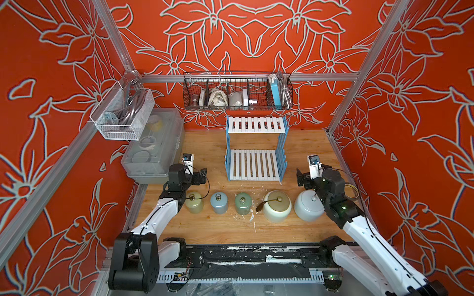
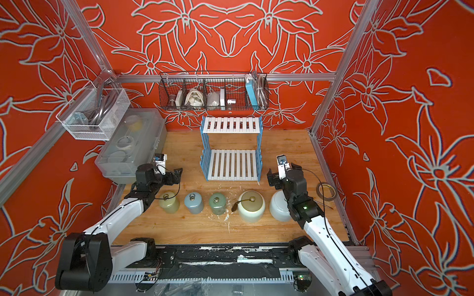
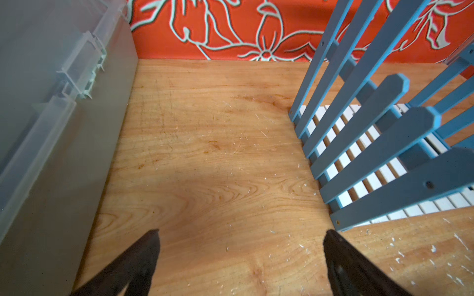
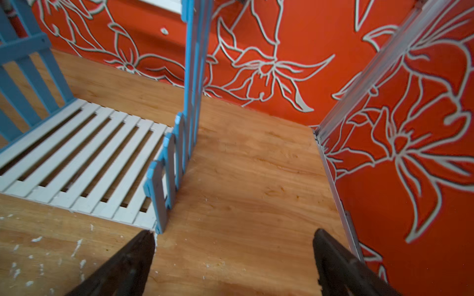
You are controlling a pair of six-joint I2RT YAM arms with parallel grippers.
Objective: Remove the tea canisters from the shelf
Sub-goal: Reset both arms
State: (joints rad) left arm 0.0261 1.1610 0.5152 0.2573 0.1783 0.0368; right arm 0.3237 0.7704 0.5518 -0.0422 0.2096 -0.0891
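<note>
Two white-and-black limbs, your left arm [image 1: 159,217] and your right arm [image 1: 359,228], reach in from the black rail [image 1: 256,256] nearest you. Between them, five lidded ceramic tea canisters [image 2: 217,203] stand upright in one row on the scratched wooden table [image 1: 205,225]. All are clear of the two-tier shelf of white slats and light-blue picket sides [image 1: 254,164] behind them.

From your left, you have the olive ring-topped cylinder [image 1: 194,203] just beside that arm, the blue-grey ring-topped cylinder [image 1: 218,202] and the green ring-topped cylinder [image 1: 243,203]. Next come the big cream jar with gold lid and dark tassel [image 1: 277,206] and the big white rounded jar [image 1: 307,208], whose right side is hidden behind your right arm in both top views. White flecks [image 1: 252,216] litter the wood between the green cylinder and the cream jar.

Beyond the row, your left gripper [image 3: 241,234] hangs over bare wood between the translucent grey plastic box [image 3: 51,153] and the shelf's left fence, jaws spread wide with nothing between them. Your right gripper [image 4: 234,233] sits just off the shelf's right front corner, jaws equally wide and holding nothing.

Farther back, the shelf shows only slats on both tiers. Against the red flowered back wall [image 1: 256,38] hangs a black wire basket [image 1: 237,93] of small oddments. On your left, a white mesh basket [image 1: 120,115] holds grey tubing above the box.
</note>
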